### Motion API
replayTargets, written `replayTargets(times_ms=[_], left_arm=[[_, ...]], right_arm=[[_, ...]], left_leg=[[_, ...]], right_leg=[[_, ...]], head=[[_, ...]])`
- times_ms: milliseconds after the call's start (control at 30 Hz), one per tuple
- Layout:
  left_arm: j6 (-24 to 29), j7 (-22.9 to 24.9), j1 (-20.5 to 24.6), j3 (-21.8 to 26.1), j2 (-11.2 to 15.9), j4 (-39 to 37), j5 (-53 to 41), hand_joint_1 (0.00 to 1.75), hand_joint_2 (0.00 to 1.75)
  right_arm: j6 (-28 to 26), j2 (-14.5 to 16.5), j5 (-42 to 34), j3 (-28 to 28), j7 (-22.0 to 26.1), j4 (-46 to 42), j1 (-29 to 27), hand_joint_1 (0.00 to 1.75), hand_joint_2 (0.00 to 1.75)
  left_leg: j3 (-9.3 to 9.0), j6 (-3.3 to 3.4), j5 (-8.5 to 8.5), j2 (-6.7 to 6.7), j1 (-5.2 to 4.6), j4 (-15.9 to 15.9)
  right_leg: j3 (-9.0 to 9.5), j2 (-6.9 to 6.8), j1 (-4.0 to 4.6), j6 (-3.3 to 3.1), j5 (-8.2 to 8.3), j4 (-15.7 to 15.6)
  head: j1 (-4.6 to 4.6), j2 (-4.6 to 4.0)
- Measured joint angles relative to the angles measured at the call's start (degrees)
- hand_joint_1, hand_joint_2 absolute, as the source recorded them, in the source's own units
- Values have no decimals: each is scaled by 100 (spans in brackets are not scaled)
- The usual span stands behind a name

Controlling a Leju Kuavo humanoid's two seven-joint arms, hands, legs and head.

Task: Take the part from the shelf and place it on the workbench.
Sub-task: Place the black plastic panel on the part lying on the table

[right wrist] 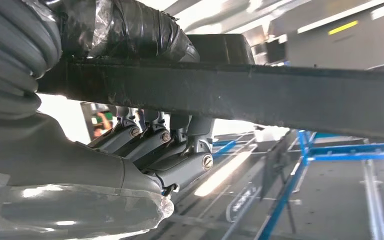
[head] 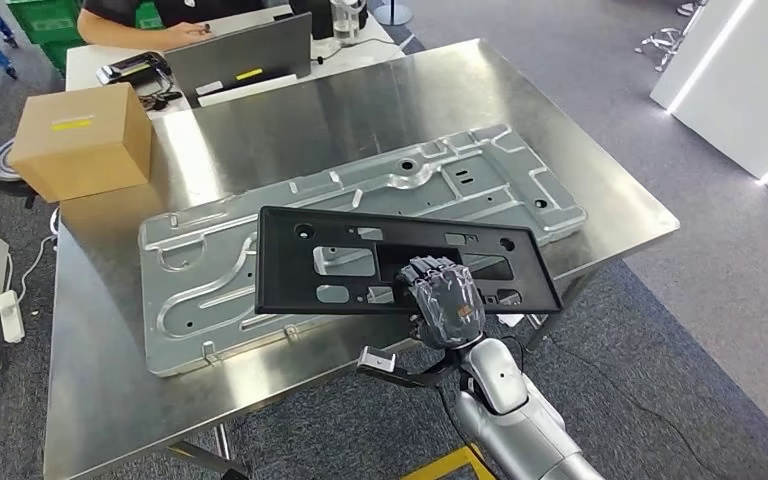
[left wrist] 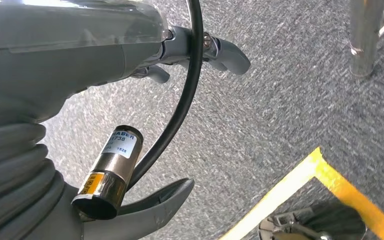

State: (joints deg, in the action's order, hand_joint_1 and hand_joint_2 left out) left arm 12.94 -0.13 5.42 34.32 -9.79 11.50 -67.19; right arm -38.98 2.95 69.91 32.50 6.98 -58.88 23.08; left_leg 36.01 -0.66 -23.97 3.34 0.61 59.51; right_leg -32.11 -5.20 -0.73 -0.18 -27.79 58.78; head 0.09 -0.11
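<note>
Right hand (head: 445,300) grips black part (head: 400,262) at its near edge, held flat above silver panel (head: 360,240) on tabletop (head: 600,190). Left hand (left wrist: 80,70) holds nothing, fingers apart, over floor (left wrist: 280,115).

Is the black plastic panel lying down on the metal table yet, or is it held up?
Held up. The right hand grips the black panel by its near edge, above the grey metal plate.

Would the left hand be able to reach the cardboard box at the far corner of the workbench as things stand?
Probably not. The left hand hangs low over the carpet beside a bench leg, and the cardboard box sits at the far corner of the workbench, beyond the metal panel.
</note>
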Motion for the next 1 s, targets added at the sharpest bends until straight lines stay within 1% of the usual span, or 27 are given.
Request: replayTargets(times_ms=[33, 100, 133, 167, 200, 233, 267, 300, 333, 367, 400, 433, 467, 500, 533, 600, 633, 667, 700, 733, 767, 800, 833, 867, 900, 933, 1000], left_arm=[[1, -4, 1, 1, 0, 0, 0, 0, 175], [3, -7, -12, 3, -1, 0, 1, 0, 175], [4, -6, -18, 4, -2, 0, 2, 0, 175], [6, -6, -19, 6, -3, 0, 3, 0, 175], [6, -6, -14, 7, -4, 0, 3, 0, 175], [7, -7, -8, 9, -5, 0, 3, 0, 175], [7, -7, -3, 11, -5, 0, 3, 0, 175], [7, -7, -5, 14, -5, 0, 2, 0, 175], [7, -7, -9, 19, -5, 0, 2, 0, 175], [7, -7, -14, 24, -5, 0, 2, 0, 175], [7, -7, -17, 28, -6, 0, 2, 0, 175], [7, -6, -17, 31, -9, 0, 2, 0, 175], [7, -6, -14, 33, -12, 0, 2, 0, 175], [7, -6, -11, 34, -16, 0, 2, 0, 175], [7, -6, -13, 35, -19, 0, 3, 0, 175], [6, -7, -29, 38, -17, 0, 4, 0, 175], [6, -7, -42, 40, -14, 0, 6, 0, 175], [6, -7, -49, 42, -11, 0, 7, 0, 175], [6, -7, -47, 43, -9, 0, 7, 0, 175], [6, -8, -42, 44, -9, 0, 7, 0, 175], [5, -9, -35, 44, -11, 0, 7, 0, 175], [4, -9, -33, 44, -12, 0, 7, 0, 175], [4, -10, -37, 44, -13, 0, 7, 0, 175], [4, -11, -43, 45, -14, 0, 8, 0, 175], [4, -14, -49, 46, -13, 0, 8, 0, 175], [5, -17, -51, 48, -12, 0, 9, 0, 175], [6, -30, -51, 49, -11, 0, 8, 0, 175]], right_arm=[[1, 1, 1, 0, 8, 0, 2, 166, 175], [1, 8, 1, 0, 21, -2, 6, 166, 175], [0, 12, 1, 0, 26, -3, 10, 166, 175], [-1, 15, 1, 0, 27, -4, 15, 166, 175], [-1, 15, 1, 0, 27, -3, 18, 166, 175], [-1, 11, 1, 0, 28, 2, 13, 166, 175], [-1, 8, 1, 0, 28, 9, 4, 166, 175], [-1, 3, 1, 0, 28, 20, -9, 166, 175], [-1, -1, 1, 0, 28, 28, -20, 166, 175], [-1, -2, 1, 0, 28, 34, -24, 166, 175], [-1, -2, 1, 0, 28, 37, -23, 166, 175], [-1, -2, 1, -1, 28, 37, -19, 166, 175], [-2, -3, 1, -1, 28, 38, -15, 166, 175], [-2, -3, 1, -1, 28, 39, -12, 166, 175], [-2, -4, 1, -1, 29, 40, -10, 166, 175], [-2, 3, 1, 0, 31, 41, -6, 166, 175], [-2, 10, 2, 0, 32, 41, -2, 166, 175], [-2, 18, 2, 0, 33, 40, 4, 166, 175], [-2, 24, 2, 0, 33, 41, 9, 166, 175], [-1, 23, 2, 0, 33, 45, 11, 166, 175], [-1, 22, 1, 0, 33, 51, 8, 166, 175], [-1, 21, 1, 0, 32, 58, 4, 166, 175], [0, 20, 1, 0, 33, 65, -1, 166, 175], [0, 20, 1, 0, 35, 71, -4, 166, 175], [0, 20, -2, 0, 39, 74, -3, 166, 175], [0, 20, -8, 0, 48, 77, 0, 166, 175], [1, 20, -28, 1, 69, 79, 12, 166, 175]], left_leg=[[-20, 39, -16, 17, -25, -60], [-10, 116, -3, -113, -23, -76], [-15, 149, 8, -173, -12, -94], [-23, 189, 20, -229, 3, -113], [-32, 221, 31, -282, 17, -128], [-31, 242, 33, -339, 15, -130], [-30, 258, 33, -401, 10, -128], [-30, 264, 31, -474, 6, -125], [-31, 266, 31, -551, 1, -120], [-34, 265, 30, -628, -1, -113], [-39, 262, 28, -705, -1, -106], [-41, 256, 26, -774, 2, -101], [-37, 239, 23, -837, -4, -90], [-26, 212, 26, -897, -3, -85], [-12, 177, 32, -949, 3, -85], [13, 97, 52, -1044, 14, -103], [26, 64, 36, -987, 10, -84], [68, 30, -31, -865, 2, 7], [160, -4, -161, -703, -4, 213], [302, -36, -340, -536, 2, 533], [480, -69, -527, -444, 15, 912], [640, -97, -658, -405, 30, 1250], [723, -119, -693, -385, 43, 1432], [697, -133, -623, -369, 53, 1399], [558, -139, -469, -349, 60, 1150], [335, -135, -292, -314, 64, 742], [-23, -70, -89, -261, 38, 96]], right_leg=[[8, -46, 19, 29, -16, 6], [26, -119, 23, 89, -43, 2], [20, -60, 12, 121, -89, 43], [-32, 57, -3, 147, -187, 173], [-145, 213, -16, 166, -336, 419], [-313, 363, -20, 172, -515, 775], [-513, 447, -19, 173, -676, 1166], [-686, 486, -17, 172, -756, 1473], [-783, 504, -16, 166, -724, 1605], [-774, 519, -15, 153, -581, 1511], [-665, 550, -15, 132, -360, 1215], [-504, 643, -16, 104, -141, 814], [-352, 754, -19, 82, 11, 452], [-247, 839, -17, 68, 95, 202], [-199, 895, -10, 58, 110, 82], [-171, 814, -8, 29, 116, 45], [-148, 758, -19, -4, 131, 17], [-122, 695, -34, -44, 147, -16], [-101, 624, -49, -80, 160, -47], [-88, 551, -43, -104, 159, -60], [-85, 476, -37, -121, 153, -61], [-85, 400, -31, -125, 146, -56], [-86, 328, -29, -124, 136, -50], [-85, 272, -30, -115, 125, -40], [-82, 225, -32, -98, 110, -27], [-77, 184, -34, -74, 90, -8], [-78, 124, -15, -17, 54, 25]], head=[[4, 0], [7, 0], [8, 0], [7, 0], [9, 0], [10, 0], [10, 0], [10, 0], [10, 0], [10, 0], [10, 0], [11, 0], [10, 0], [10, 0], [10, 0], [12, 0], [10, 0], [-1, 0], [-10, 0], [-22, 0], [-31, 0], [-31, 0], [-32, 0], [-32, 0], [-31, 0], [-31, 0], [-28, 0]])
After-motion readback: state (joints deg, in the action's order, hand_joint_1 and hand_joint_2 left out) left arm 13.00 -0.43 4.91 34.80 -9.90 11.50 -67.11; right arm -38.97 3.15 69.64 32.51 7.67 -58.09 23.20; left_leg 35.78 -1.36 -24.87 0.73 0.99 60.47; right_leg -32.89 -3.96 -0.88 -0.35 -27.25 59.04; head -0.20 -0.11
